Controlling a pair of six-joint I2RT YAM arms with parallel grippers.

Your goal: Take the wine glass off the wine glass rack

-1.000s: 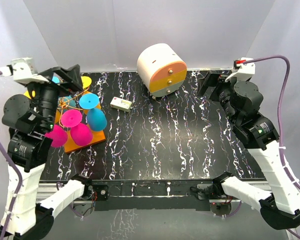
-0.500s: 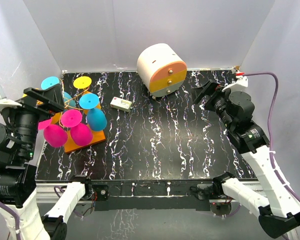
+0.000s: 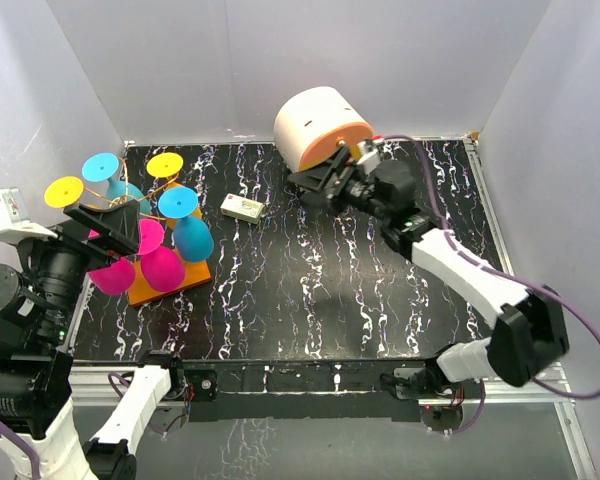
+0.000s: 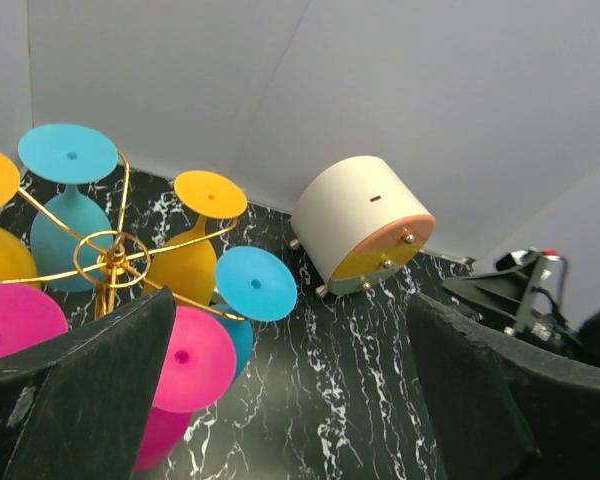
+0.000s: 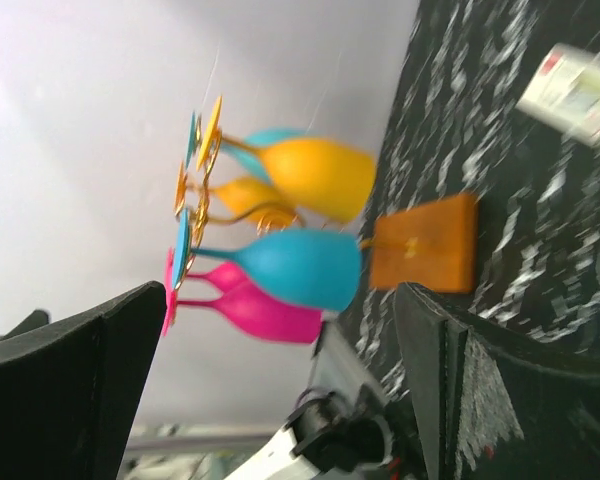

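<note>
The wine glass rack stands at the table's left on an orange base plate [image 3: 143, 292], with golden wire hooks [image 4: 105, 255]. Several glasses hang on it upside down, cyan [image 3: 193, 240], yellow [image 3: 165, 164] and pink [image 3: 163, 268]. My left gripper [image 3: 105, 232] is open and empty, raised at the rack's near-left side; its view [image 4: 290, 400] looks down on the glass feet. My right gripper [image 3: 318, 183] is open and empty at the table's middle rear, pointing left. Its view [image 5: 290, 390] shows the rack side-on: cyan glass [image 5: 280, 268], pink glass [image 5: 250, 310], base plate [image 5: 425, 245].
A white-and-orange round drawer cabinet [image 3: 315, 125] stands at the back centre, right behind the right gripper; it also shows in the left wrist view [image 4: 365, 225]. A small white box [image 3: 242, 208] lies between rack and cabinet. White walls enclose the black marbled table [image 3: 330, 290].
My right arm has swung from the far right across to the centre in front of the cabinet, now facing the rack. My left arm has drawn back towards the near left but is still at the rack.
</note>
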